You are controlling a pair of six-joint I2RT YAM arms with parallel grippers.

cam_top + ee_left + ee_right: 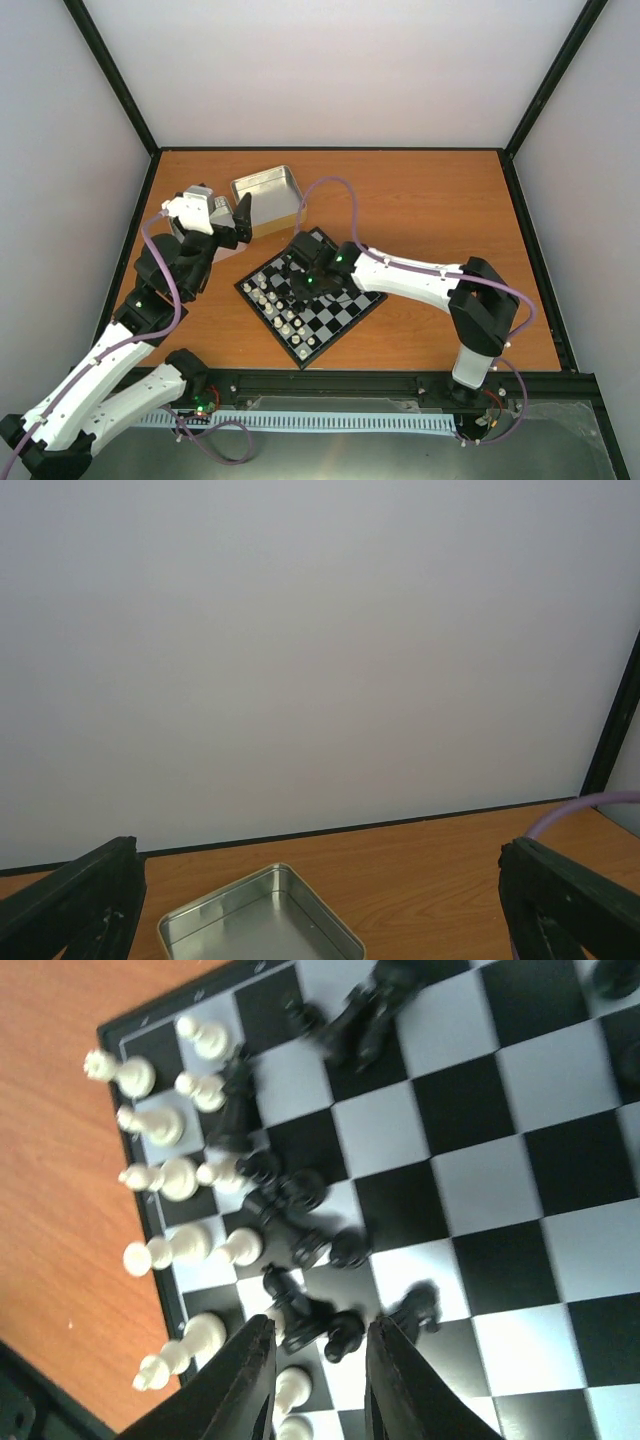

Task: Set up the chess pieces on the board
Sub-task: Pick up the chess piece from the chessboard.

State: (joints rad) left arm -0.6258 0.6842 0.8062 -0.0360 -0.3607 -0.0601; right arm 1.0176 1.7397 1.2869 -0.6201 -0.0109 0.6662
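Glossy checkered board (485, 1185), knobby cream and black pieces (190, 1245)

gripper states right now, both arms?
Left gripper: open wide, empty.
Right gripper: partly open over toppled black pieces, nothing clamped.

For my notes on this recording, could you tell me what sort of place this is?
Likely a robot lab test cell: plain white walls with black framing enclose the wooden table, and the left arm and right arm mount on a black rail.
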